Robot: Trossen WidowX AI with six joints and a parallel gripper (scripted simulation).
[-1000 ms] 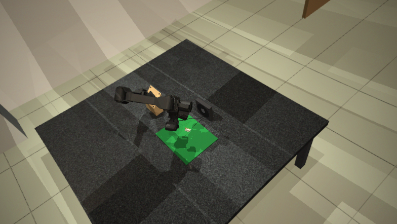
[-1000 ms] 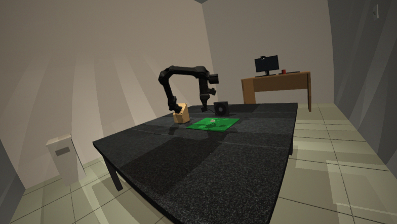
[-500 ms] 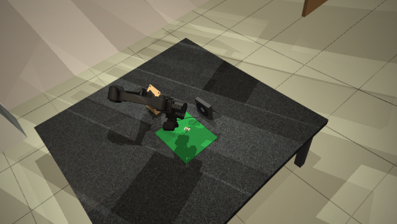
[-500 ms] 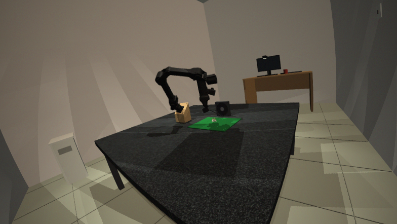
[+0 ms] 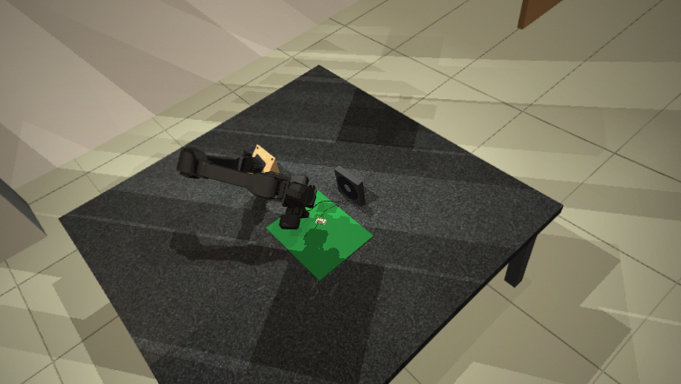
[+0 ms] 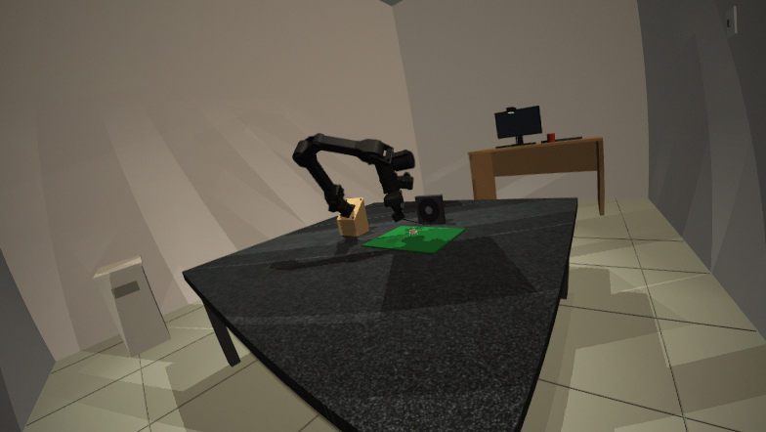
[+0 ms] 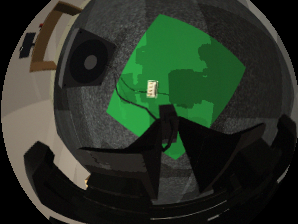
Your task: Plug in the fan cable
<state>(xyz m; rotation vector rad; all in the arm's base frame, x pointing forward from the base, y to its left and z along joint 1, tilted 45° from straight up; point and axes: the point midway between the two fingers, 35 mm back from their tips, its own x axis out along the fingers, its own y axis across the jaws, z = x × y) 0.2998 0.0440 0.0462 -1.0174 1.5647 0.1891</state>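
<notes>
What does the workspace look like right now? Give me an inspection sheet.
Surface: dark table, green board lying flat on it.
Job's things: white header sits on the board, empty. Fan stands beside the board.
Clutter: nothing seen.
Grippers: gripper raised, shut on the fan cable's black plug.
Cables: thin cable runs from fan to plug.
Surroundings: desk with monitor; grey box on the floor.

The black arm (image 6: pixel 354 155) is reaching from its tan base (image 6: pixel 354 218) with the gripper (image 6: pixel 397 216) hanging above the green board's (image 6: pixel 423 239) near edge, beside the fan (image 6: pixel 430 209).
</notes>
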